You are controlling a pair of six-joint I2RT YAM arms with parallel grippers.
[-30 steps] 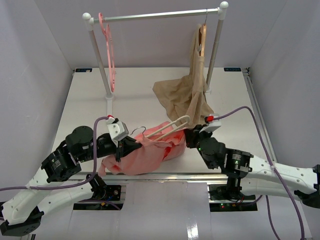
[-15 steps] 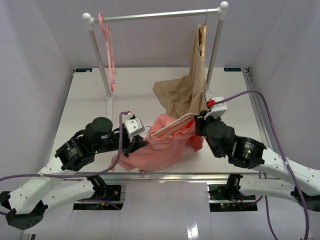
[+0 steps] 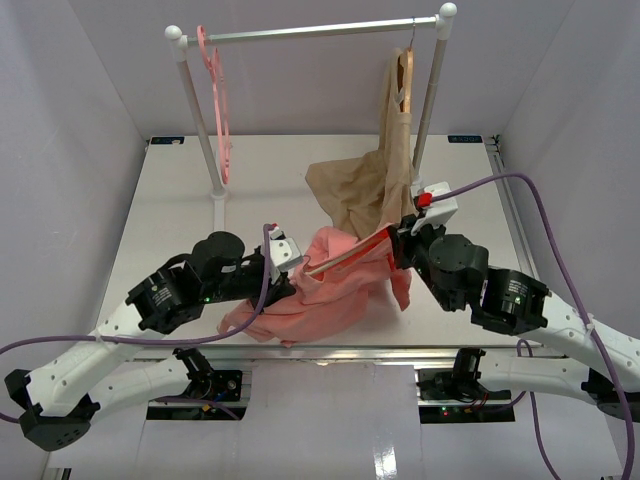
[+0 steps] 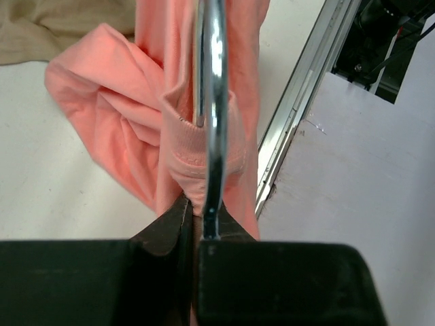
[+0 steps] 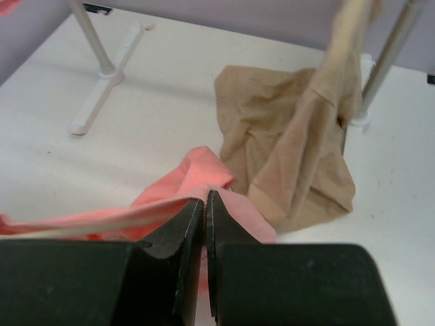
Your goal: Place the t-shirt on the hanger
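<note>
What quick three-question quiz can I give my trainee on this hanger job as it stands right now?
1. True or false: the t-shirt already hangs on the rail.
2. In the left wrist view, what does the left gripper pinch? A) the hanger's silver hook B) a purple cable C) a pink hanger
3. Which garment is on the brown wooden hanger?
Key: 1 false, it is bunched low over the table; 2 A; 3 the beige garment.
</note>
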